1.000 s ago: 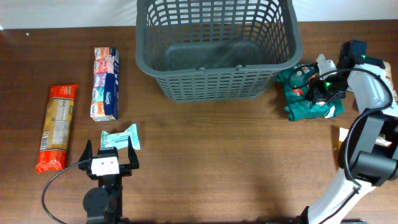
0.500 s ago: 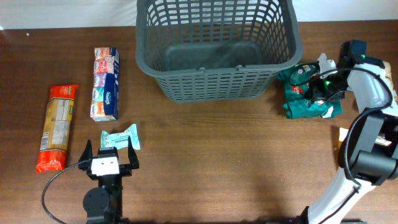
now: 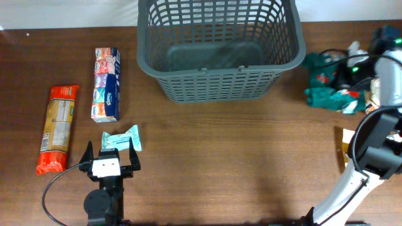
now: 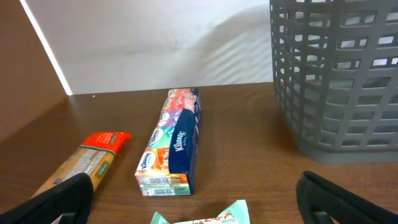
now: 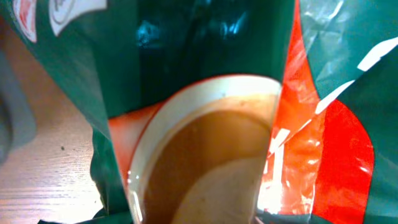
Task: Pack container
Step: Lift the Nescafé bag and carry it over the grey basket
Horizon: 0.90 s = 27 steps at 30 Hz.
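The basket (image 3: 217,81) stands at the upper centre of the overhead view, its floor bare, so by my reading packing has hardly begun; the step in hand looks like bringing in the first item.

At the upper right the right arm (image 3: 388,88) is against a green packet (image 3: 326,88), which lies just right of the basket; that packet fills the right wrist view with green and red foil; the right fingers are hidden there, but they grip it.

At the lower left the left fingers (image 4: 62,196) are spread wide and hold nothing; a teal packet (image 3: 122,139) lies just ahead of them on the tabletop (image 3: 239,163); a tissue pack (image 3: 107,83) and a pasta bag (image 3: 56,129) lie farther up the left side.

The next move likely calls for lifting the green packet above the thick rim, carrying it left over the opening, then letting go.
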Each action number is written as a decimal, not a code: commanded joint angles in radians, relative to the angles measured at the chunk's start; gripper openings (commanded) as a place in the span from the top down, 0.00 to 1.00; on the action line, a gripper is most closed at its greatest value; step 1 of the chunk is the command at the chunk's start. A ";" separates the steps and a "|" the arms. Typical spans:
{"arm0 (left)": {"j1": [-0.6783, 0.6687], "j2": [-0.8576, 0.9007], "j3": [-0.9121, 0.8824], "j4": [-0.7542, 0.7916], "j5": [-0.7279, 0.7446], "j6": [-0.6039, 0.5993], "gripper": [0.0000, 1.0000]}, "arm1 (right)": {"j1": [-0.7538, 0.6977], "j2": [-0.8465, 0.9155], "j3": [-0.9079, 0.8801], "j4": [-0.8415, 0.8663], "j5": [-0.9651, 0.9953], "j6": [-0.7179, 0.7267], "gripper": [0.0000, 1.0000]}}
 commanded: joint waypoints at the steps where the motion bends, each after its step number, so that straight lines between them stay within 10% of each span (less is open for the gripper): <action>1: 0.002 -0.006 -0.004 -0.002 0.007 -0.009 0.01 | -0.002 -0.034 0.170 -0.031 -0.021 0.011 0.97; 27: 0.002 -0.006 -0.004 -0.001 0.007 -0.009 0.01 | 0.183 -0.099 1.017 -0.268 -0.188 0.053 0.96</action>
